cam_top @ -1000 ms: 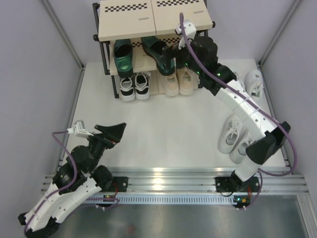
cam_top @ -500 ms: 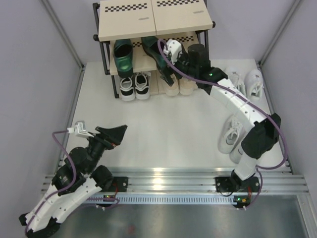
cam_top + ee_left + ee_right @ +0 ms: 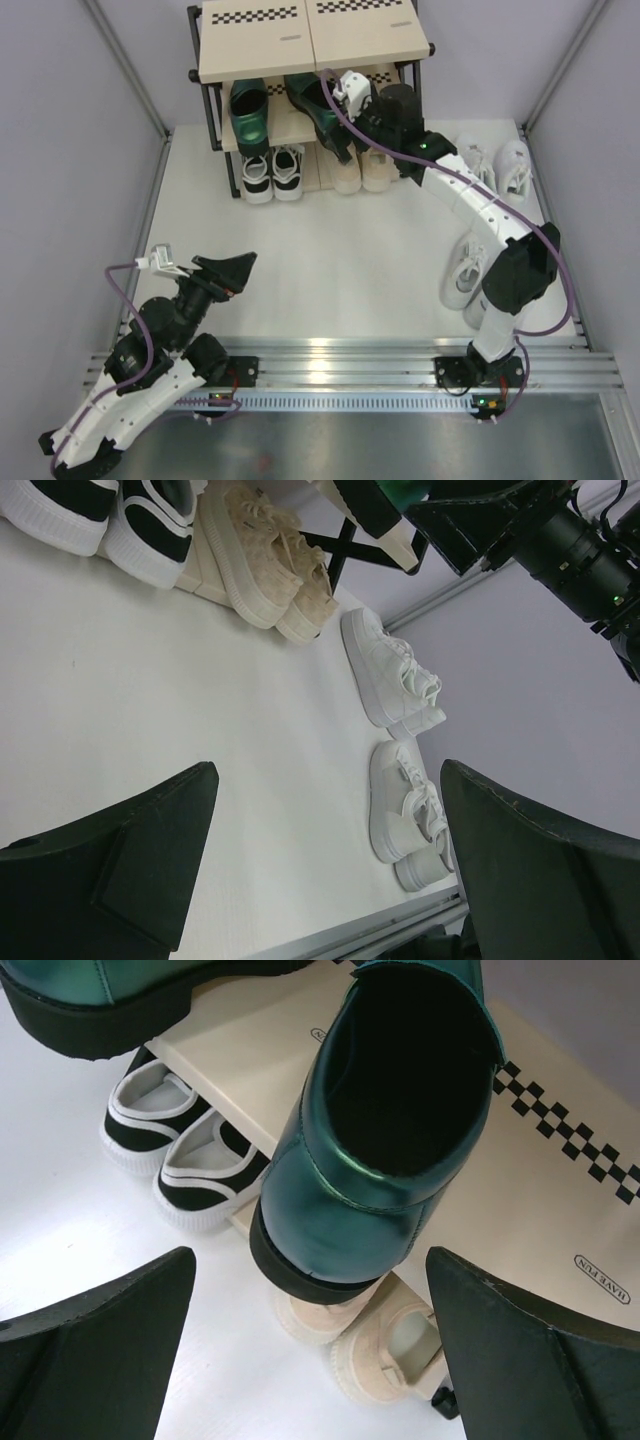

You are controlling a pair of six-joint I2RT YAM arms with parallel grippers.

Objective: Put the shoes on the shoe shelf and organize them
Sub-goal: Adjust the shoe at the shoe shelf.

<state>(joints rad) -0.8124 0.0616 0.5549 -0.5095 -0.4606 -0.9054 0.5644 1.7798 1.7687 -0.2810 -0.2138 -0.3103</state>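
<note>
Overhanging the near edge of the middle board, the glossy dark green heeled shoe [image 3: 390,1130] rests on the three-tier black-framed shoe shelf [image 3: 250,45] with its heel jutting out toward the arm. The second green shoe [image 3: 248,115] lies to its left on the same tier, and the black-and-white sneakers [image 3: 272,172] and beige lace sneakers [image 3: 362,170] fill the bottom tier. The right gripper [image 3: 310,1260] straddles that heel, jaws spread wide and clamping nothing. The left gripper [image 3: 330,770], equally wide open, hovers near-left, well apart from everything. An off-centre nudge could twist the shoe or tip it off the board onto the beige pair. A second earlier the right wrist was by the shelf's right post; it is still near there, with the white sneakers [image 3: 495,160] at the far right still in view.
</note>
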